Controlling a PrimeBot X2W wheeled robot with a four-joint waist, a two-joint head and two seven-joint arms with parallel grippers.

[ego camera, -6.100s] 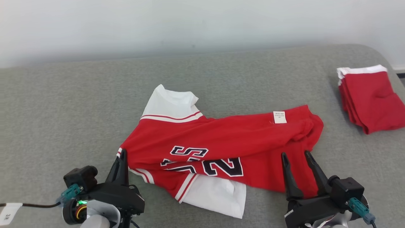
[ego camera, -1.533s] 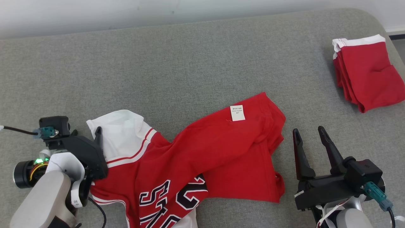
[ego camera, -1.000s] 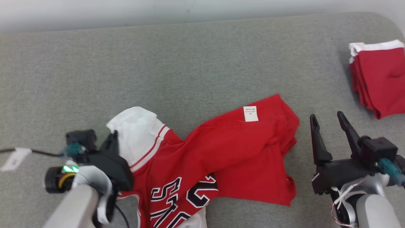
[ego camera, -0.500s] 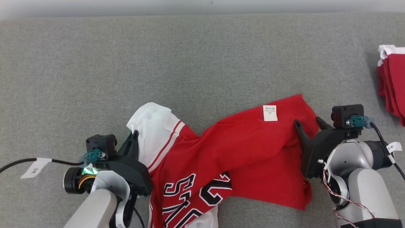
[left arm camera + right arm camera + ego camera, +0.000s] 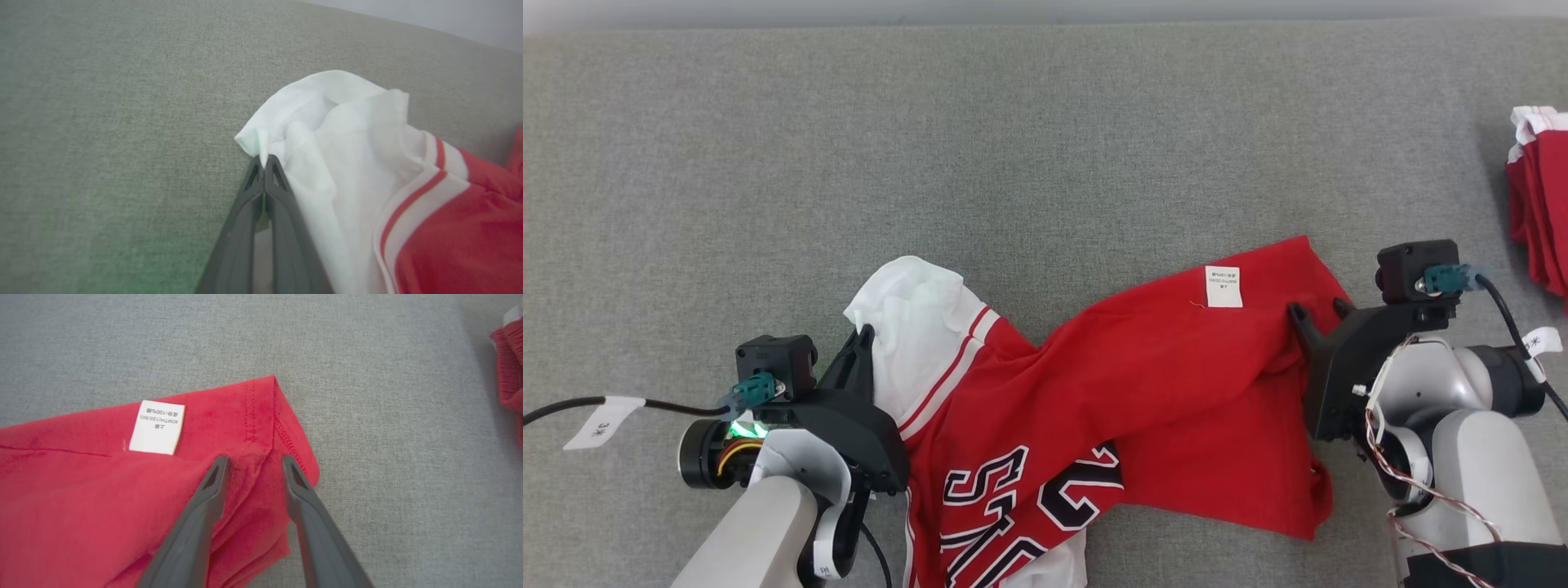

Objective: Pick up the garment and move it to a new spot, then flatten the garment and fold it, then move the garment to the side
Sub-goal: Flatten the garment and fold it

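On grey cushion: crumpled red jersey. Holds its white sleeve clamped in left gripper; straddles red hem corner with right gripper, jaws apart. Pick-up step. Next: close right, lift evenly.

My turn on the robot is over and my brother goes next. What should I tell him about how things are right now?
Left gripper: shut, pinching the edge of the white sleeve.
Right gripper: jaws apart, straddling the red hem corner beside the white label; not clamped yet.
Jersey: rumpled and twisted on the grey cushion, lettering partly showing. A folded red pile sits at the far right edge.
Done: one end gripped, the other lined up.
Left: close the right grip, spread it flat, fold it, move it aside.
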